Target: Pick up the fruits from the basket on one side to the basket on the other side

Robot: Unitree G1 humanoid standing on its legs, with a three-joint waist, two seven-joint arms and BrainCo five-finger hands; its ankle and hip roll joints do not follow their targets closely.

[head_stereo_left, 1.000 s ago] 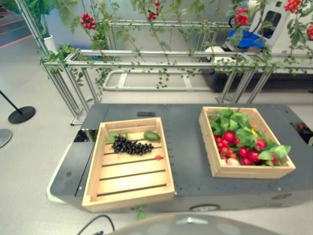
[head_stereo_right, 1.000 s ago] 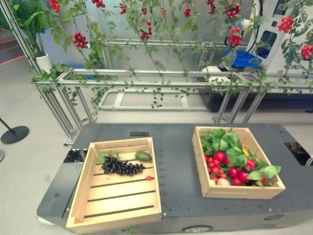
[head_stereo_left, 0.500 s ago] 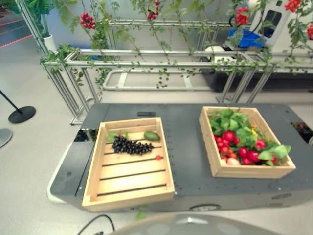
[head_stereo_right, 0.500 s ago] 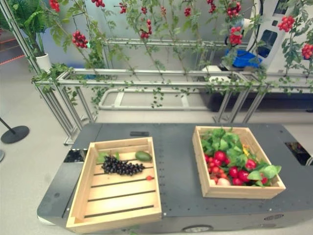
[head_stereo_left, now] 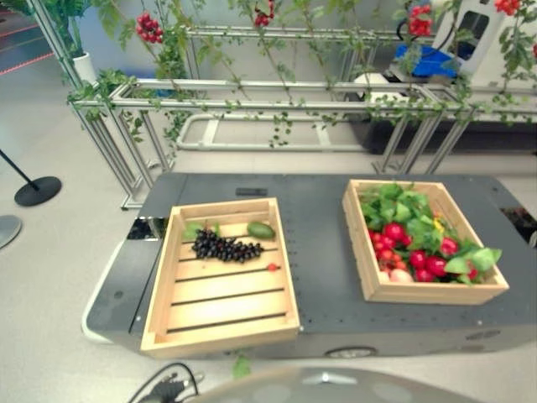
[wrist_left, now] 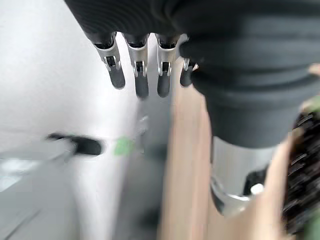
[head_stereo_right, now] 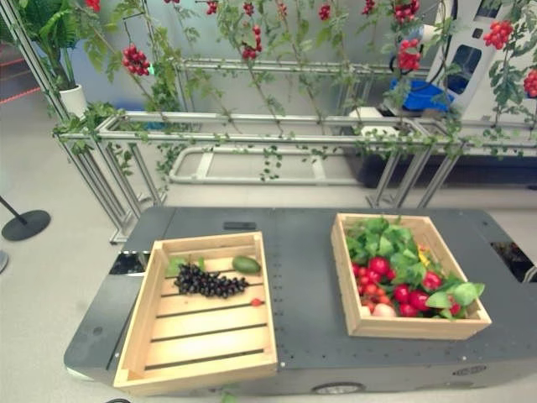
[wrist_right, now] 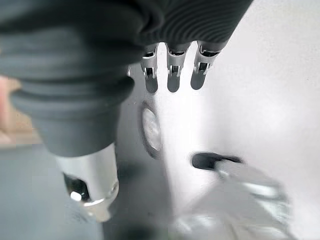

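Observation:
Two wooden baskets stand on a dark grey platform point(head_stereo_left: 319, 227). In the left basket point(head_stereo_left: 159, 311) lie a bunch of black grapes point(head_stereo_left: 225, 248), a green fruit point(head_stereo_left: 261, 230) and one small red fruit point(head_stereo_left: 272, 268). Red fruits point(head_stereo_left: 393, 232) and green leaves point(head_stereo_left: 394, 206) fill the right basket point(head_stereo_left: 419, 290). My left hand point(wrist_left: 141, 75) hangs with straight fingers and holds nothing, close to a wooden basket edge point(wrist_left: 185, 175) and the grapes point(wrist_left: 300, 175). My right hand point(wrist_right: 172, 75) also hangs open and holds nothing.
Behind the platform runs a metal frame point(head_stereo_left: 252, 92) hung with vines and red berry clusters. A small black object point(head_stereo_left: 251, 192) lies at the platform's far edge. A black stand base point(head_stereo_left: 38, 191) sits on the floor to the left.
The head camera has shifted slightly, so the whole scene sits a little differently. The baskets and fruits have not moved.

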